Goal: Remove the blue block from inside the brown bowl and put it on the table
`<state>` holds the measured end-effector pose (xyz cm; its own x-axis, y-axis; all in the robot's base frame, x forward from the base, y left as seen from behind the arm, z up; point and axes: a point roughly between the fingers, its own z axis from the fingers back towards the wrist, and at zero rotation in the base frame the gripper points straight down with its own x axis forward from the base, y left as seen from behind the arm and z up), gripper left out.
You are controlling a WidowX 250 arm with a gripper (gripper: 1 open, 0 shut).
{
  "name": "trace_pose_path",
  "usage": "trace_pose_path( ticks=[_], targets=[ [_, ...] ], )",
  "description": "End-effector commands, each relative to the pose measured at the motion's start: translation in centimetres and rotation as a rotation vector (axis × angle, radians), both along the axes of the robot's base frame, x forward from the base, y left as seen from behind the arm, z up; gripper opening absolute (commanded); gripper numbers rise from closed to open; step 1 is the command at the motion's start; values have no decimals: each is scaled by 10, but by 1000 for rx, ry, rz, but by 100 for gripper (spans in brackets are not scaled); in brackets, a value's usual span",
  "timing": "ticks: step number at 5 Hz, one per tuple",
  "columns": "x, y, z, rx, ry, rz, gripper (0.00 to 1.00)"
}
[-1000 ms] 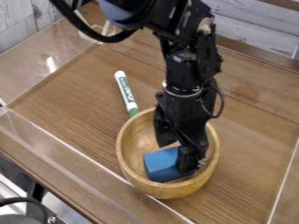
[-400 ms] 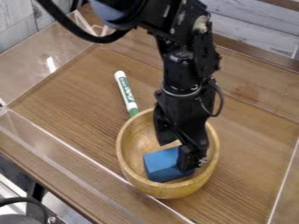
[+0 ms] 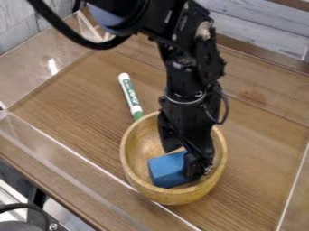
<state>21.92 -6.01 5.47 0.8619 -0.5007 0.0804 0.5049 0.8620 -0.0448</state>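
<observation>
Gripper (image 3: 183,155) is pointing straight down, lowered inside the brown bowl (image 3: 135,162), jaws spread wide. Nothing held. My fingers straddle the blue block (image 3: 165,169): one finger (image 3: 203,161) runs down the block's right side toward the bowl's inner wall, the other sits behind the block's top edge. Can't tell whether either finger is touching the block.

Block sits on the bowl floor, slightly tilted, toward the near-middle part of the bowl.

Bowl rests on the table (image 3: 72,99) near the front edge, close to the clear acrylic wall (image 3: 49,149).

White-and-green marker (image 3: 129,97) lies flat on the table just behind-left of the bowl, its lower end close to the rim, apart from my arm.
</observation>
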Motion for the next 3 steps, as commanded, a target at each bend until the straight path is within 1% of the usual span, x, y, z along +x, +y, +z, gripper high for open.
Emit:
trace_pose_path(
  ticks=[1, 2, 3],
  targets=[
    [5, -2, 3, -14, -41, -1, 100],
    [4, -1, -2, -16, -44, -2, 0],
    [4, 0, -1, -15, -44, 2, 0]
  ],
)
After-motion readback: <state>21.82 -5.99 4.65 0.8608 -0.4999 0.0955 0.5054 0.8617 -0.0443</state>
